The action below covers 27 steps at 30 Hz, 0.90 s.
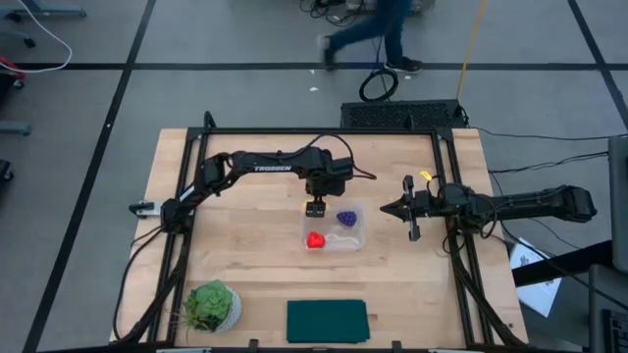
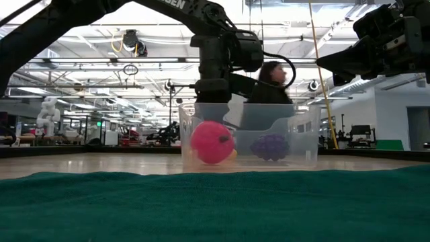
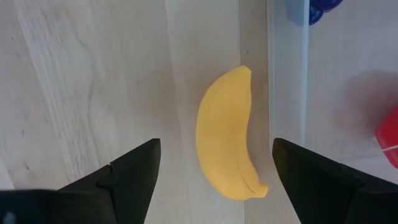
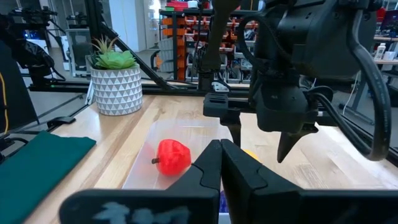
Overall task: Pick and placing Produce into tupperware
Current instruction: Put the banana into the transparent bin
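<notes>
Yellow and curved, the banana lies on the wooden tabletop just outside the far-left wall of the clear tupperware, between the spread fingers of the left end effector, which hovers wide open above it and grips nothing. Inside the tupperware sit the red fruit and the purple grape cluster. Off to the right, the right end effector hangs fully closed and empty above the tabletop.
</notes>
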Each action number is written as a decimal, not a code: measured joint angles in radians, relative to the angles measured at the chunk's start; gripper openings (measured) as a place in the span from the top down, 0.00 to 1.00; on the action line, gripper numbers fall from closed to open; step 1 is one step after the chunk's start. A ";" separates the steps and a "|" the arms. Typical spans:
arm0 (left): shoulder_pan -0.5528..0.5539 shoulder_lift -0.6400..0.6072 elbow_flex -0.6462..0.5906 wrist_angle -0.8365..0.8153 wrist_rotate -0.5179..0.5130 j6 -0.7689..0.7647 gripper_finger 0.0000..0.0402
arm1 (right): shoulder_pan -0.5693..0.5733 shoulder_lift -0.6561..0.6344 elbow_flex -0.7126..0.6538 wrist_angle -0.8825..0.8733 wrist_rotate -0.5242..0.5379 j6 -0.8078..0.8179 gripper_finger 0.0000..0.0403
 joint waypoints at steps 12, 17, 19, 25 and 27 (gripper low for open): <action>-0.002 0.000 0.000 -0.001 0.006 -0.004 0.22 | 0.000 0.000 0.000 0.000 0.000 0.000 1.00; -0.002 0.000 0.000 0.012 0.027 0.000 0.22 | 0.000 0.000 0.000 0.000 0.000 0.000 1.00; -0.002 0.000 0.000 0.016 0.027 -0.001 0.22 | 0.000 0.000 0.000 0.000 0.000 0.000 1.00; -0.002 0.000 0.000 0.018 0.027 -0.013 0.22 | 0.000 0.000 0.000 0.000 0.000 0.000 1.00; 0.003 0.000 0.000 0.017 0.027 -0.025 0.22 | 0.000 0.000 0.000 0.000 0.000 0.000 1.00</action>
